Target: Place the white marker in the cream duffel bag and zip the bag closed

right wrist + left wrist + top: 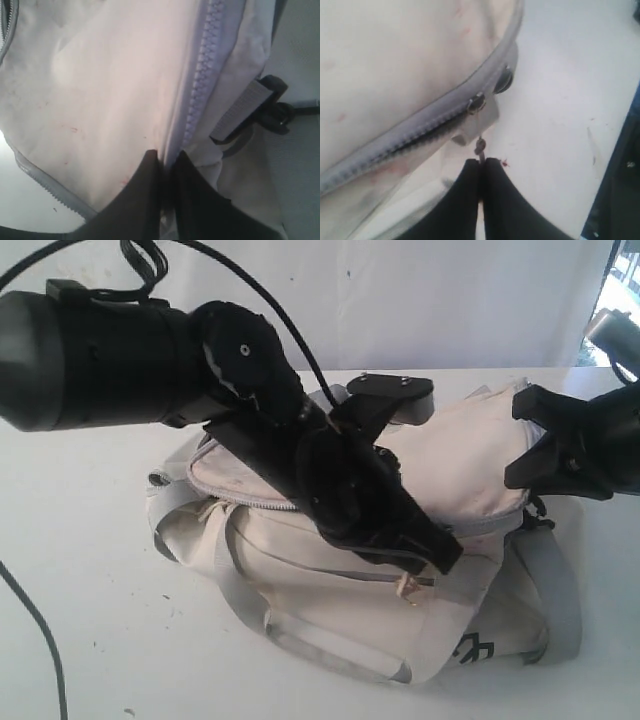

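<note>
Pinching the grey metal zipper pull (480, 146) of the stained cream fabric duffel bag (450, 460) with the left tool (482, 162), on the white worktop (90, 620). Nipping bag fabric with the right tool (166, 156). Failing at reading the blurred black side print (472, 648).

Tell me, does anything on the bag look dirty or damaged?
The cream duffel bag has small reddish stains on its fabric, clear in both wrist views. I see no tear. The right gripper pinches a fold of it.
</note>
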Motion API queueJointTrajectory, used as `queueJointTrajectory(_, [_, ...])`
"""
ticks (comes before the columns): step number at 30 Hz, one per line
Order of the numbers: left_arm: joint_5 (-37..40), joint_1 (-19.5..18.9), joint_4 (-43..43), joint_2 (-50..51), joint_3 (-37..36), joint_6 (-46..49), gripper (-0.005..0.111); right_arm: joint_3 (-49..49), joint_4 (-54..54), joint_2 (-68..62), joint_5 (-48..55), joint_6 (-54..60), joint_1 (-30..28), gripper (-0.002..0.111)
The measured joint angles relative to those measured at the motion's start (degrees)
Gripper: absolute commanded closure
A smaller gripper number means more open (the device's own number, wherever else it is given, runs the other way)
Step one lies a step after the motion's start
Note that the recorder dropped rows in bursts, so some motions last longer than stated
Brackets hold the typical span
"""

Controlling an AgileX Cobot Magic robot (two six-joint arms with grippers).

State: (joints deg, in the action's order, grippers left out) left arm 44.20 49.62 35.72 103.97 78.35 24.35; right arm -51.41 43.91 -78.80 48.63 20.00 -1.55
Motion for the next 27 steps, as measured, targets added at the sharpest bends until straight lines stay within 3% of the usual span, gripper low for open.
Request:
queueJointTrajectory(12, [9.8, -7.1, -12.9, -3.0, 0.0, -6.0, 0.107, 0.0, -3.6, 0.0, -1.1, -1.0, 0.0, 0.108])
queueJointTrajectory(24, [14.9, -27.6, -19.8, -7.3, 0.0, -6.8, 0.107, 0.0, -18.8, 0.0, -4.8, -8.1, 0.0, 0.108])
queueJointTrajectory(27, [15.0, -31.4, -18.2, -7.3, 0.0, -6.4, 0.107, -0.1, -18.6, 0.0, -5.2, -8.7, 0.5, 0.108])
